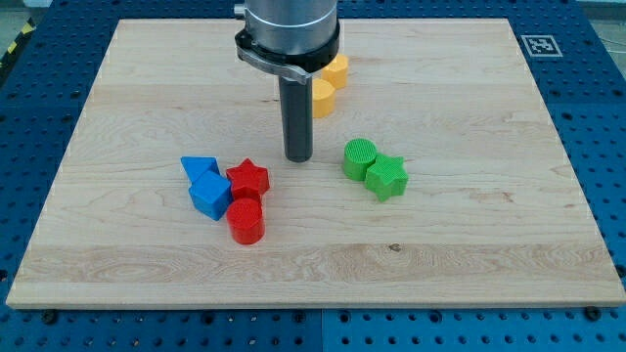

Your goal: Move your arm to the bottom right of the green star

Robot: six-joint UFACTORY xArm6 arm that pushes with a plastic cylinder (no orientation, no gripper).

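Observation:
The green star [388, 177] lies right of the board's middle, touching a green cylinder [359, 157] on its upper left. My tip [298, 157] rests on the board to the left of the green cylinder, a short gap away, and to the upper left of the star. The rod rises straight up to the arm's grey body at the view's top.
A red star [247, 180], a red cylinder [245, 221] and two blue blocks [205, 185] cluster left of my tip. Two yellow blocks [328, 84] sit behind the rod near the view's top. The wooden board [489, 264] ends in blue perforated table on all sides.

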